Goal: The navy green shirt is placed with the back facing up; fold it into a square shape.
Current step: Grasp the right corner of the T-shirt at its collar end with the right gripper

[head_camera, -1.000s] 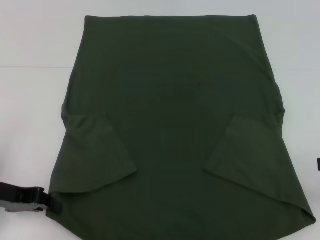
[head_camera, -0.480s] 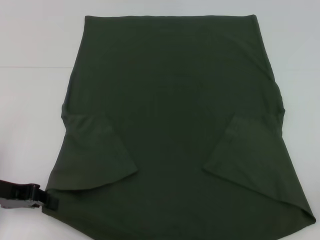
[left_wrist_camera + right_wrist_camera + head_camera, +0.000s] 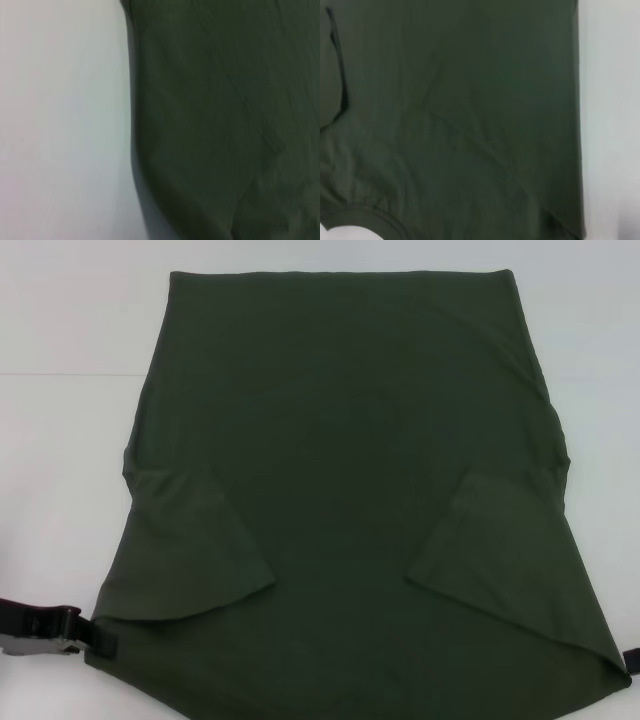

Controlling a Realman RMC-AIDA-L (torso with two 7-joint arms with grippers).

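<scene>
Dark olive-green short-sleeved shirt of soft matte fabric [image 3: 350,490] spread flat on white tabletop [image 3: 60,440], both sleeves folded inward over the body. Black-and-metal left claw [image 3: 100,640] low at the shirt's near left corner, tip pinched on the fabric edge. Shirt stretching away from that claw, forward and to its right. Right claw [image 3: 632,660] barely peeking in beside the near right corner; state impossible to tell. Wrist views filled with green cloth meeting white surface.

No legible text, label, brand or number anywhere in these views.
</scene>
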